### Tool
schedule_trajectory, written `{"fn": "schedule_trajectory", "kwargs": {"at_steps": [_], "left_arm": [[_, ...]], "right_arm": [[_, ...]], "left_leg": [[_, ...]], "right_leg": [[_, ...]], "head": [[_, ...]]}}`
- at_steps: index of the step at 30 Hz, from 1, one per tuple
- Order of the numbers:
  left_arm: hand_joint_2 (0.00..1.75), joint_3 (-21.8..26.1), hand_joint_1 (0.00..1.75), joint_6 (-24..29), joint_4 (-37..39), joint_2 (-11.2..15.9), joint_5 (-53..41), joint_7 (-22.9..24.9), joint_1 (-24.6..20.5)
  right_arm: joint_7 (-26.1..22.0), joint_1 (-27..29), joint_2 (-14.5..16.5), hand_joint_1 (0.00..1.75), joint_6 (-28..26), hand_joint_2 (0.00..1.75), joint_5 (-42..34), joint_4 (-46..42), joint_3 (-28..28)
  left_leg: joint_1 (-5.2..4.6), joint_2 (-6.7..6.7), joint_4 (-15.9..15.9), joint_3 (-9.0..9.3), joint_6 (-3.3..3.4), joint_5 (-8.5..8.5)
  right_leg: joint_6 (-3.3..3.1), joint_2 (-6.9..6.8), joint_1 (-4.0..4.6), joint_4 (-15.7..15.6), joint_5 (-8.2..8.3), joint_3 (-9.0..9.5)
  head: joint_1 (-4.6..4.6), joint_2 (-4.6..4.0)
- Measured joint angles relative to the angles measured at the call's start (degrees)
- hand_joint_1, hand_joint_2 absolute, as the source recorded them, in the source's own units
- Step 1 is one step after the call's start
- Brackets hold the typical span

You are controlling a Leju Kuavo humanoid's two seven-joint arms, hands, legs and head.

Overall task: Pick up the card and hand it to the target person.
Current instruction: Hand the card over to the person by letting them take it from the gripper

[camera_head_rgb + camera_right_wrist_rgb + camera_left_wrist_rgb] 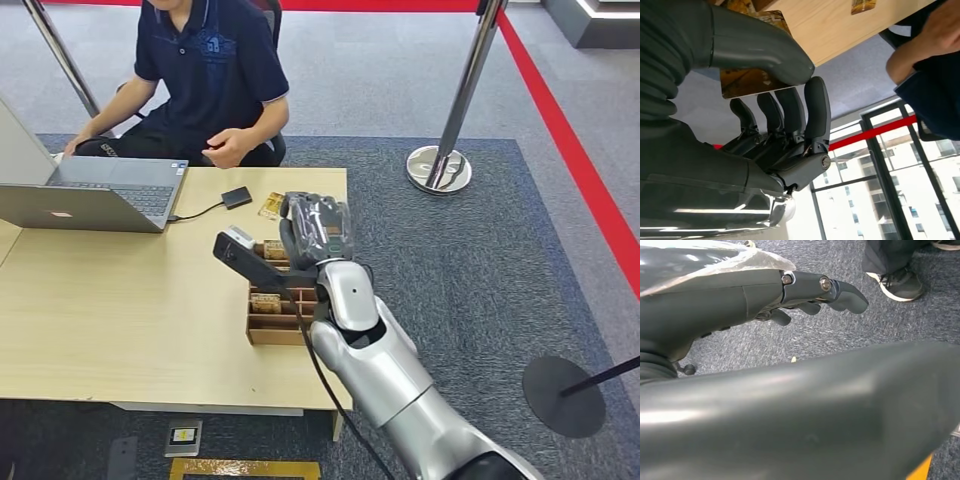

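My right hand (317, 230) is up over the tabletop's (113, 310) right edge, above the wooden tray (279, 325) that sits near the front right corner. The right wrist view shows the card (749, 80) pinched between my thumb (760, 50) and the dark fingers (817, 107), so the pick looks done. The card is held, not on the table. Step in hand, as I judge it: carry it over to the person (207, 75) seated behind the table's far edge.

Doing it well:
- Keep the pinch firm. The card is thin, and the grip seems to sit on one part of it only, so a fast swing could slip it.
- Move forward and left toward the person's hand (226, 148), which hovers just past the far edge. Present the free edge of the card outward.
- Stay high over the loose card (270, 205) and the small black device (236, 197) lying near the far edge, also the cable to the laptop (98, 195) at the left far corner.
- Stop short and wait for them to take it. Don't let go early.

My left hand (821, 292) hangs low over grey carpet, fingers loosely extended, nothing in them. I'd leave it there.
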Motion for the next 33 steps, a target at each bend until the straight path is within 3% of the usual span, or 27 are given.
{"fn": "schedule_trajectory", "kwargs": {"at_steps": [10, 27, 29, 32, 33], "left_arm": [[0.0, 0.0, 0.0, 0.6, 0.0, 0.0, 0.0, -0.1, 0.0], [0.0, 0.0, 0.0, 0.6, 0.0, -0.1, -0.9, 0.1, 0.0], [0.0, 0.0, 0.0, 0.6, 0.0, -0.1, -0.8, 0.7, 0.0], [0.0, 0.0, 0.0, 0.6, 0.0, -0.1, -0.8, 1.0, 0.0], [0.0, 0.0, 0.0, 0.6, 0.0, -0.1, -0.8, 1.1, 0.0]], "right_arm": [[2.1, -7.1, 2.5, 1.38, 1.8, 1.75, -5.0, 4.5, 5.0], [7.1, -13.0, 2.8, 1.34, 2.4, 1.75, -14.4, 8.7, 16.4], [8.1, -13.5, 2.8, 1.23, 2.4, 1.75, -15.0, 9.6, 18.0], [9.3, -14.1, 2.8, 0.35, 2.4, 1.75, -16.0, 11.0, 20.4], [9.5, -14.3, 2.8, 0.06, 2.4, 1.31, -16.4, 11.6, 21.1]], "left_leg": [[0.0, 0.0, 0.0, 0.0, -0.01, 0.01], [0.0, 0.0, 0.0, 0.0, -0.01, 0.01], [0.0, 0.0, 0.0, 0.0, -0.01, 0.01], [0.0, 0.0, 0.0, 0.0, -0.01, 0.01], [0.0, 0.0, 0.0, 0.0, -0.01, 0.01]], "right_leg": [[0.0, 0.0, 0.01, 0.0, 0.0, 0.0], [-0.01, 0.0, 0.01, 0.0, 0.01, 0.0], [-0.01, 0.0, 0.02, 0.0, 0.01, 0.0], [-0.01, 0.0, 0.02, 0.0, 0.01, 0.0], [-0.01, 0.0, 0.02, 0.0, 0.01, 0.0]], "head": [[0.01, 0.0], [0.0, 0.0], [0.01, 0.0], [0.0, 0.0], [0.0, 0.0]]}}
